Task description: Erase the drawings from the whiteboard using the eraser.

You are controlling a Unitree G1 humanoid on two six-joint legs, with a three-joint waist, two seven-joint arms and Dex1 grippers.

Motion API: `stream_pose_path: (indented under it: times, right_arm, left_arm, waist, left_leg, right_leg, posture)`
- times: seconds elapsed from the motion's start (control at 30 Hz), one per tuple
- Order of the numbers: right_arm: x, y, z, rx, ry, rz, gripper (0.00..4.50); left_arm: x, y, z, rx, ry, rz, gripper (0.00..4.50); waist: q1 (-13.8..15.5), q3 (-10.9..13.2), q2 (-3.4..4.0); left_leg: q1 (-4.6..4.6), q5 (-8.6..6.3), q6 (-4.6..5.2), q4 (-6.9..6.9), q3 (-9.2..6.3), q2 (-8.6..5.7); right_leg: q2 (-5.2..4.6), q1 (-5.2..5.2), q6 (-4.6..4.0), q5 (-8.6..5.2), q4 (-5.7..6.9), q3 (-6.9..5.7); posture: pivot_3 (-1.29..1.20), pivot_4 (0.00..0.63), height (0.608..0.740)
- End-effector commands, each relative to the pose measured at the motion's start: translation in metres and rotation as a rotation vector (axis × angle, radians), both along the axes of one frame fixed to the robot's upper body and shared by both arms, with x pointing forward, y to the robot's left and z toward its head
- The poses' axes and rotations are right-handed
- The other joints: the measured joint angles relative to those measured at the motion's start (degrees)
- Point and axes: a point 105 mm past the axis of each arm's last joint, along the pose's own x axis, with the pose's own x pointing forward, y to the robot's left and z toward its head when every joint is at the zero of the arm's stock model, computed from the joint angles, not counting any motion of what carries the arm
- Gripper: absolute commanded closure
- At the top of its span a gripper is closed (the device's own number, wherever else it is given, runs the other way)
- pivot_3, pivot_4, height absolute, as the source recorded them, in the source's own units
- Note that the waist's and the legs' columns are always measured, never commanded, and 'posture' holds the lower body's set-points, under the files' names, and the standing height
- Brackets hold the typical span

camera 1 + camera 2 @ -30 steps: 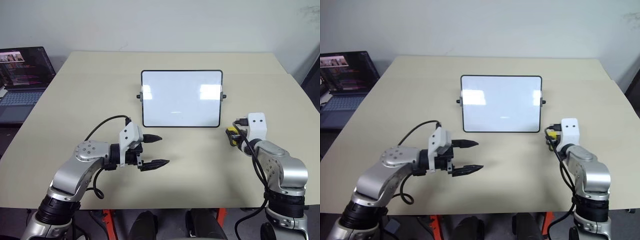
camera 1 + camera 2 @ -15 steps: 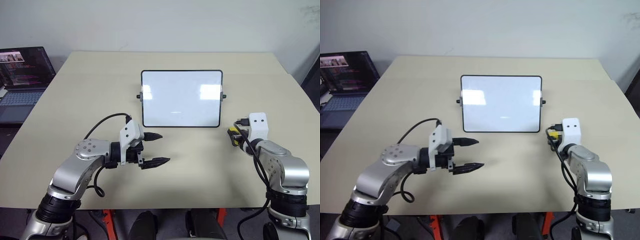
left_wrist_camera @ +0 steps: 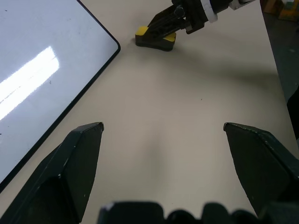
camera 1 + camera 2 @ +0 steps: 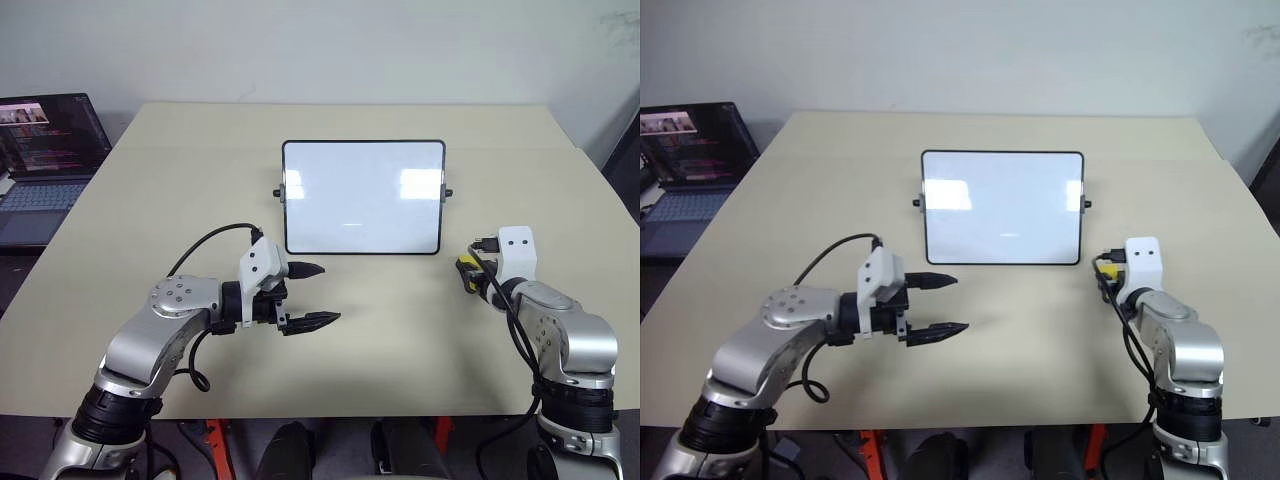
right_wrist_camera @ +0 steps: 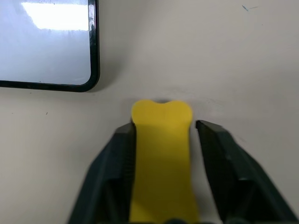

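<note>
Your whiteboard (image 4: 363, 197) is sitting near the middle of the bench (image 4: 400, 330), propped on its black side knobs, and its glossy face is showing glare patches but no marks that can be made out. The eraser (image 5: 161, 154) is lying on the bench just off the board's lower right corner, yellow side up.

Your right gripper (image 5: 163, 128) is straddling that eraser: one finger (image 5: 122, 154) is lying against its side, while the other is standing slightly clear, so the jaws are looking loosened rather than clamped. In the left wrist view the eraser (image 3: 155, 38) is resting flat on the bench with the fingers beside it.

Your left gripper (image 4: 312, 295) is hovering over bare bench in front of the board's lower left corner, pointing toward the right, with its fingers spread wide and gripping nothing.

A laptop (image 4: 45, 160) is sitting open beyond the bench's left edge.
</note>
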Motion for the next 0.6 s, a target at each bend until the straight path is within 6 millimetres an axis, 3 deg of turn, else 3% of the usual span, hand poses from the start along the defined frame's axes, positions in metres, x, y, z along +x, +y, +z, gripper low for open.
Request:
stream_pose_path:
  times: [0.03,0.13,0.4,0.6]
  right_arm:
    - [0.002,-0.005,0.011,-0.01,-0.047,-0.01,1.16]
    - [0.002,-0.007,0.011,-0.012,-0.047,-0.013,0.1]
    - [0.001,-0.005,0.02,0.031,-0.066,-0.035,0.04]
    - [-0.004,-0.005,0.039,0.075,-0.132,-0.055,0.04]
  left_arm:
    - [-0.003,-0.004,0.009,-0.007,-0.042,-0.023,0.0]
    - [-0.003,-0.004,0.01,-0.008,-0.042,-0.021,0.0]
    - [-0.004,-0.003,0.014,-0.029,-0.035,-0.015,0.0]
    - [0.005,0.006,0.022,-0.09,-0.062,0.099,0.0]
  waist:
    - [0.0,0.0,0.0]
    - [0.0,0.0,0.0]
    - [0.0,0.0,0.0]
    - [0.01,0.0,0.0]
  left_leg:
    - [0.0,0.0,0.0,0.0,0.0,0.0]
    - [0.0,0.0,0.0,0.0,0.0,0.0]
    - [0.0,0.0,0.0,0.0,0.0,0.0]
    - [0.0,0.0,0.0,0.0,-0.01,0.01]
  right_leg:
    - [0.0,0.0,0.0,0.0,0.0,0.0]
    - [0.0,0.0,0.0,0.0,0.0,0.0]
    - [0.0,0.0,0.0,0.0,0.0,0.0]
    - [0.0,0.0,0.0,0.0,0.0,0.0]
  posture:
    - [0.0,0.15,0.74]
    - [0.0,0.15,0.74]
    - [0.0,0.15,0.74]
    - [0.0,0.15,0.74]
